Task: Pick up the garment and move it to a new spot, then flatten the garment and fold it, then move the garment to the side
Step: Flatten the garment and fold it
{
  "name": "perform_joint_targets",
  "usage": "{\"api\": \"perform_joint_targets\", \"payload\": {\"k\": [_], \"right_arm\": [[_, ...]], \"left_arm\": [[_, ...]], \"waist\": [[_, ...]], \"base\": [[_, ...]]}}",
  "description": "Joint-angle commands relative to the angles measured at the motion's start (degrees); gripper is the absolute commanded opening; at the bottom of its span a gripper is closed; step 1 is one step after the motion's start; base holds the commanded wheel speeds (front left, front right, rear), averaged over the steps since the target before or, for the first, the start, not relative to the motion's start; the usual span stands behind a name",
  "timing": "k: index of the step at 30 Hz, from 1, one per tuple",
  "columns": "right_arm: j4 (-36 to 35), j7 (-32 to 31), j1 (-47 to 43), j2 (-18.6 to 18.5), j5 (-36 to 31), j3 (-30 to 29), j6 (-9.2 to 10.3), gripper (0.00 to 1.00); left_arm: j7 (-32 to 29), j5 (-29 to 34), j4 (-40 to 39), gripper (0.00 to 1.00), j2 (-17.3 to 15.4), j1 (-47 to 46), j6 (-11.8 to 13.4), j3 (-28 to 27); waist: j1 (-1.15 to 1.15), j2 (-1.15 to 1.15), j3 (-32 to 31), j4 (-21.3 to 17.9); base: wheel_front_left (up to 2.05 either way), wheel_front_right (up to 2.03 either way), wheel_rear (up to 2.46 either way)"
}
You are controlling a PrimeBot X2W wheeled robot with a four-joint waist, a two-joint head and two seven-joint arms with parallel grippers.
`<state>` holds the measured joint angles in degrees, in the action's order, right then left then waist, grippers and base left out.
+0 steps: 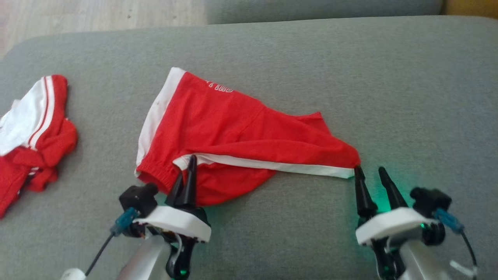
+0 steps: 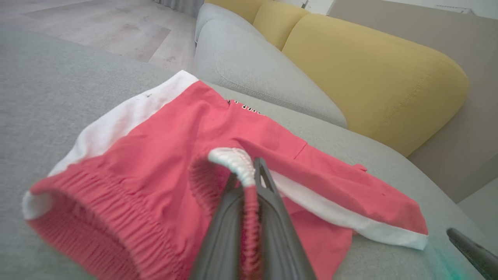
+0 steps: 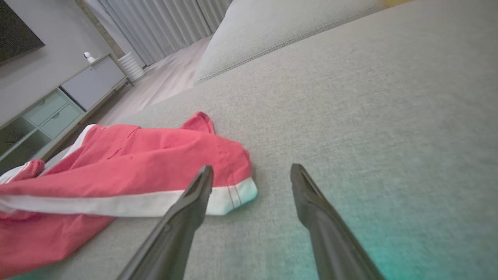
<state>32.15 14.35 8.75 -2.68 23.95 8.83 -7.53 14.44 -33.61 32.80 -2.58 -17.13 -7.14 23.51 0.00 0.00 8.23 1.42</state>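
Garment (image 1: 233, 128) pinched at its gathered edge

We count two red-and-white pieces on the grey cushion (image 1: 350, 70): the garment mid-cushion and a crumpled second piece (image 1: 35, 136) far left. Two grippers: the left gripper (image 1: 188, 165) is clamped on the garment's elastic hem, and the right gripper (image 1: 369, 169) is spread wide beside its white-banded corner.

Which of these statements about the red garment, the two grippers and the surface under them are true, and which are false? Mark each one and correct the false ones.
1. The left gripper is shut on the elastic edge of the red garment. True.
2. The right gripper is shut on the white-trimmed corner. False: its jaws stand open beside that corner and hold nothing.
3. A second garment, red and white, lies crumpled on the robot's left. True.
4. The red garment lies on a wooden floor. False: it lies on a grey cushion.
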Motion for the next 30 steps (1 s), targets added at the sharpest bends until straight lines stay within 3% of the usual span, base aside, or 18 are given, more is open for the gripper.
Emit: {"api": "perform_joint_targets", "payload": {"k": [1,4,12,13,14,20,26,30], "right_arm": [[0.05,0.65,3.17,-0.20,0.92,2.18,0.04,1.00],[5.26,0.65,5.86,-0.20,1.06,3.75,0.04,1.00],[19.54,0.49,10.25,-0.20,-6.34,4.56,0.04,1.00],[20.49,0.21,10.35,-0.20,-6.12,5.33,0.04,0.27],[21.19,-0.06,10.34,-0.20,-5.40,6.06,0.04,0.00],[18.03,0.55,10.69,-0.20,-1.40,7.92,0.04,0.00],[1.59,0.62,11.54,-0.61,4.12,4.00,0.04,0.00],[-7.52,0.53,14.89,-3.39,10.86,4.72,0.04,0.00]], "left_arm": [[0.56,0.34,-1.77,0.00,-0.30,-0.41,-0.22,-1.01],[0.56,-0.10,-1.70,0.00,-0.30,-0.02,-0.24,0.10],[0.56,-0.61,-2.16,0.00,-0.30,-0.38,-0.28,1.46],[0.56,-0.49,-2.26,0.00,-0.30,-0.43,-0.28,1.43],[0.56,-0.56,-2.40,0.00,-0.30,-0.47,-0.28,1.27],[0.56,0.85,-4.49,0.00,-0.30,-1.17,-0.30,-1.71],[0.56,4.19,-9.38,0.00,-1.60,-5.93,-0.33,-4.21],[0.56,3.91,-13.69,0.00,-6.08,-13.14,-0.34,-2.64]], "waist": [[0.00,0.00,0.38,0.93],[0.00,0.00,0.93,2.04],[0.00,0.00,1.85,3.52],[0.00,0.00,1.88,3.56],[0.00,0.00,1.93,3.56],[0.00,0.00,0.82,2.94],[0.00,0.00,-3.30,1.51],[0.00,0.00,-6.66,0.43]], "base": [[0.00,0.00,0.00],[0.00,0.00,0.00],[0.00,0.00,0.00],[0.00,0.00,0.00],[0.00,0.00,0.00],[0.00,0.00,0.00],[0.00,0.00,0.00],[0.00,0.00,0.00]]}}
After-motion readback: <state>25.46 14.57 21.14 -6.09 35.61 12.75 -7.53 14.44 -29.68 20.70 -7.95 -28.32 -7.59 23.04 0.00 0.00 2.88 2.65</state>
